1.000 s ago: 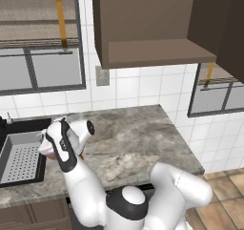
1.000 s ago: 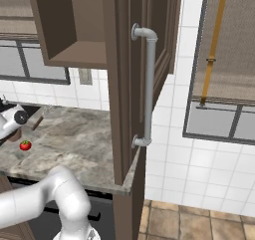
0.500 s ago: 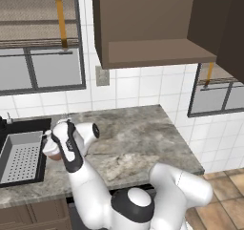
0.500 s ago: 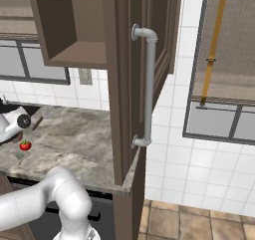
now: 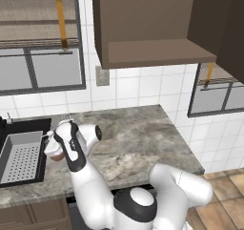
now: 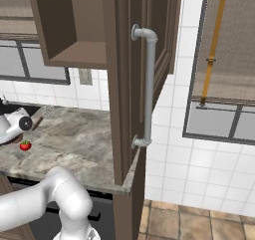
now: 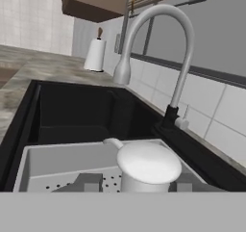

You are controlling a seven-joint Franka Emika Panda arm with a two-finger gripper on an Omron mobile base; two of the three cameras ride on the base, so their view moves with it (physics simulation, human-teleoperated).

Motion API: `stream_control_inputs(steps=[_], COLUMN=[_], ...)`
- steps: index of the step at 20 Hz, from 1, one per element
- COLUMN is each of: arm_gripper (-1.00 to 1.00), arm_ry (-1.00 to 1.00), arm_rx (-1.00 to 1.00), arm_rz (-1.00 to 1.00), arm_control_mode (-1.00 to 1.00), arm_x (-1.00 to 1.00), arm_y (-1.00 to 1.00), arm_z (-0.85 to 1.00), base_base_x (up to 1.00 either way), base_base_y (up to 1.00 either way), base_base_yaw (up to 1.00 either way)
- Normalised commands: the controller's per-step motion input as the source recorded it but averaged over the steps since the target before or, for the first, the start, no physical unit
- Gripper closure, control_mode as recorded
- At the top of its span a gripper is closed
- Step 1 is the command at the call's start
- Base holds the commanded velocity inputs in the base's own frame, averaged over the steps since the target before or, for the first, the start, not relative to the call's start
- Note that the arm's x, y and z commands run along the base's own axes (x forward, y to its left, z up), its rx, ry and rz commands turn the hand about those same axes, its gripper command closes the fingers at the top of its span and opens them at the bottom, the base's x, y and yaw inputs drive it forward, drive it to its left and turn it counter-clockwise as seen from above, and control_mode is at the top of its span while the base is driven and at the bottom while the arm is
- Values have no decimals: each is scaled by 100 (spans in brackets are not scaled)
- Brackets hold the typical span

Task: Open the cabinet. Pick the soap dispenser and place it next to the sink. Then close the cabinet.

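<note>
Clearly the gripper (image 7: 130,180) is clamped on the soap dispenser (image 7: 148,164), its white pump top sitting between the fingers (image 7: 89,182), with the sink (image 7: 72,110) just beyond them and the cabinet (image 5: 157,26) open overhead.

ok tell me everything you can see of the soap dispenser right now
The soap dispenser sits upright between the gripper fingers, seen from above in the hand view: a round white pump top with a short spout pointing toward the sink, above its grey perforated insert. In the left base view its brownish body peeks out beside the arm's wrist, at the sink's right edge, by the marble counter. Its label is hidden.
</note>
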Motion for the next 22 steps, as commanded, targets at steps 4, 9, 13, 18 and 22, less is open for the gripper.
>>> stream_control_inputs(steps=[4, 9, 13, 18, 22], arm_gripper=[100, 100, 100, 100, -100], arm_ry=[2, 2, 2, 2, 4], arm_rx=[0, 0, 0, 0, 0], arm_rz=[0, 0, 0, 0, 0], arm_control_mode=[-100, -100, -100, -100, -100], arm_x=[2, 2, 0, 2, 7], arm_y=[-33, -26, -23, -16, -8], arm_z=[-44, -44, -43, -43, -42], base_base_x=[0, 0, 0, 0, 0], base_base_y=[0, 0, 0, 0, 0], base_base_yaw=[0, 0, 0, 0, 0])
